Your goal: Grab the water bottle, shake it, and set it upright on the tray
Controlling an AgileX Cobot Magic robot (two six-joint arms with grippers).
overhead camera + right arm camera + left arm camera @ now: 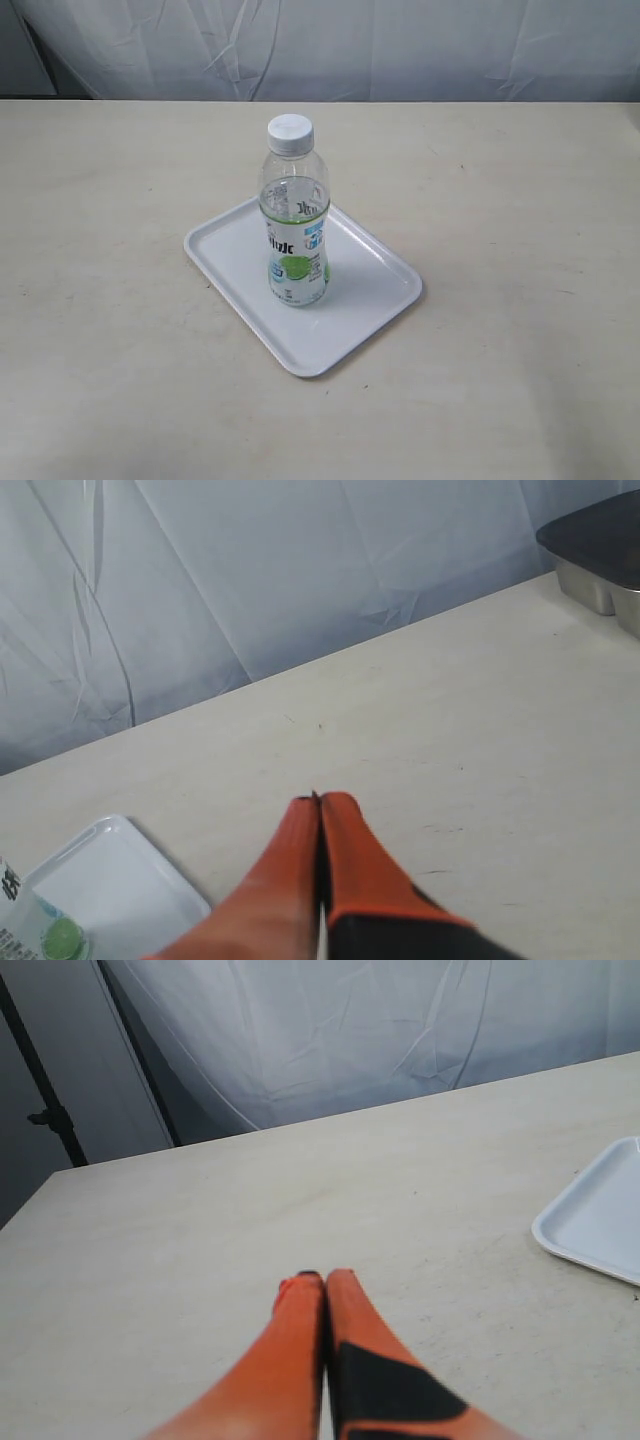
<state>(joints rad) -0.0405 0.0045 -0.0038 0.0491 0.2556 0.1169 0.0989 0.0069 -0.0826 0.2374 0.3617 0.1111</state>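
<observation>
The water bottle [295,215], clear with a white cap and a green and blue label, stands upright on the white tray [360,300] in the exterior view. No arm shows in that view. In the left wrist view my left gripper [323,1280] is shut with nothing in it, over bare table, and a corner of the tray [595,1215] lies off to one side. My right gripper [320,802] is shut and empty too. The right wrist view catches a tray corner [110,880] and a sliver of the bottle [35,925] at the frame's edge.
The beige table [520,200] runs back to a white cloth backdrop [400,45]. A metal container with a dark top [600,555] sits at the table's far end in the right wrist view. A dark stand [45,1100] rises behind the table edge in the left wrist view.
</observation>
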